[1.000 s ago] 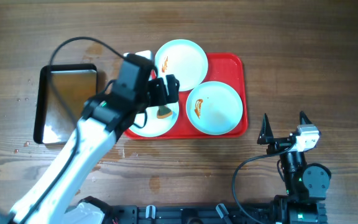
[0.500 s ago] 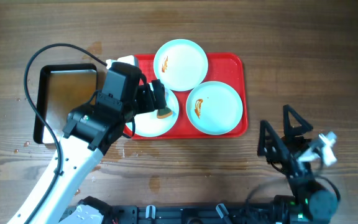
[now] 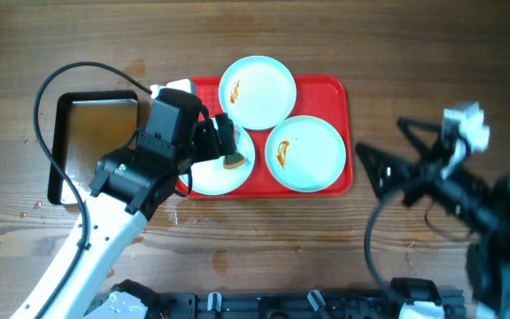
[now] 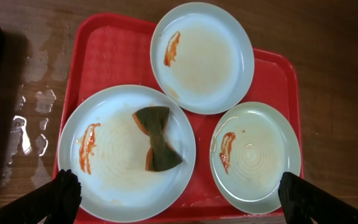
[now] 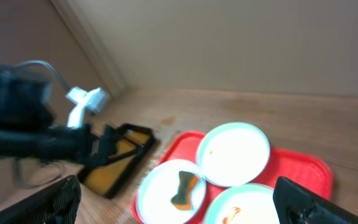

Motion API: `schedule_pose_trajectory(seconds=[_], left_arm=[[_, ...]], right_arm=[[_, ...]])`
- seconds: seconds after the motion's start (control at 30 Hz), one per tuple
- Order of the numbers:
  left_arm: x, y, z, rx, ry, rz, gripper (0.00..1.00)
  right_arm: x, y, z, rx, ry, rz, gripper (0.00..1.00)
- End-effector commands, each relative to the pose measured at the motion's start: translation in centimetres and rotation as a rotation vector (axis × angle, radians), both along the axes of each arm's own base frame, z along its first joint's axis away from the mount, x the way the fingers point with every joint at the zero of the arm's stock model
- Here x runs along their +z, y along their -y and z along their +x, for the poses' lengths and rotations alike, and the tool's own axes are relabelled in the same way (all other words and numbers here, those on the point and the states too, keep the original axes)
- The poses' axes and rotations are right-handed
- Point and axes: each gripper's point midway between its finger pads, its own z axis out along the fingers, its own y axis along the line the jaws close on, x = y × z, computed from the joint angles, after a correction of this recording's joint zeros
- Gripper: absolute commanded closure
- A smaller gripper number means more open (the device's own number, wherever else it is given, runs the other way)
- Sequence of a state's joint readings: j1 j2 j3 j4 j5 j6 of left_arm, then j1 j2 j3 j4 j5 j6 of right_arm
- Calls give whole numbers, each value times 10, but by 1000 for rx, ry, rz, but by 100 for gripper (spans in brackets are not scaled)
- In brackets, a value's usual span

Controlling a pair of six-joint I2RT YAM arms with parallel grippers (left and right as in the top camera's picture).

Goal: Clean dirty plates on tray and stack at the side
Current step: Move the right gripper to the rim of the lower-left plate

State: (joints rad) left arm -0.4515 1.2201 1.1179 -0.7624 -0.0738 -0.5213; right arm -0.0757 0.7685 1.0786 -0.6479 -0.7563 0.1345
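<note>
Far left on the wooden table (image 3: 432,53): black rectangular metal pan (image 3: 96,146), with wet patches (image 4: 33,102) between it and the tray.

Right of the pan: red rectangular plastic tray (image 4: 114,56) carrying three round pale blue-white shallow plates, each with an orange-red smear.
- Left plate (image 4: 114,180) is at the tray's near-left corner. A dark green and orange twisted sponge piece (image 4: 156,138) lies on it.
- Left gripper (image 4: 182,199) hovers above that plate, jaws spread wide, nothing in them.
- Far plate (image 4: 202,56) sits at the far middle, its rim meeting the left plate's rim.
- Right plate (image 4: 255,157) sits near right on the tray.

Right gripper (image 3: 379,135) shows just off the tray's right edge in overhead, jaws wide apart, empty.

Delta vs 0.5 s ago:
- Left arm (image 3: 113,221), sponge and plates are unchanged.
- Right arm (image 3: 485,204) has swung up from the near-right table edge toward the overhead camera.
</note>
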Motion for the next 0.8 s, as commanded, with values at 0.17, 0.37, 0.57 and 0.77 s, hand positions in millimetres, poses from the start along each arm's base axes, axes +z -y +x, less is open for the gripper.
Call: schedule_pose_trajectory(seconds=[0.17, 0.37, 0.57, 0.77], left_arm=[[2, -3, 2, 21, 4, 3, 0], [1, -4, 0, 22, -7, 8, 0], [1, -4, 1, 21, -3, 6, 0], [1, -4, 1, 21, -3, 6, 0]], right_arm=[[-58, 0, 74, 53, -278, 31, 0], [-7, 23, 70, -35, -58, 21, 0], [5, 26, 60, -67, -13, 6, 0], [-19, 29, 81, -67, -101, 16, 0]])
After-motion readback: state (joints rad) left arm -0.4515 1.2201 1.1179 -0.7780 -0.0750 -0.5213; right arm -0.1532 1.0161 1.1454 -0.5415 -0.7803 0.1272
